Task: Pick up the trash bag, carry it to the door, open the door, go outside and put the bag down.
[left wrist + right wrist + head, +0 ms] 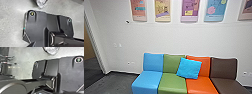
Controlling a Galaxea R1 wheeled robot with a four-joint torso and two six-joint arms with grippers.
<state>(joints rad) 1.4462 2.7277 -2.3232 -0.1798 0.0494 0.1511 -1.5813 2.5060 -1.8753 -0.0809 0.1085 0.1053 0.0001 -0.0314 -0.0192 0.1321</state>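
Before you reach, align squarely with the silvery, crumpled, dark-edged bundle (41, 3) (presumably the trash bag) near the wide black base plate (37, 23). Verify either claw first: whether it is released or clenched, I cannot tell.

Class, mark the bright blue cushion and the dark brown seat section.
Bright blue cushion (189, 68): head view, middle of its front face.
Dark brown seat section (223, 68): head view, its backrest.
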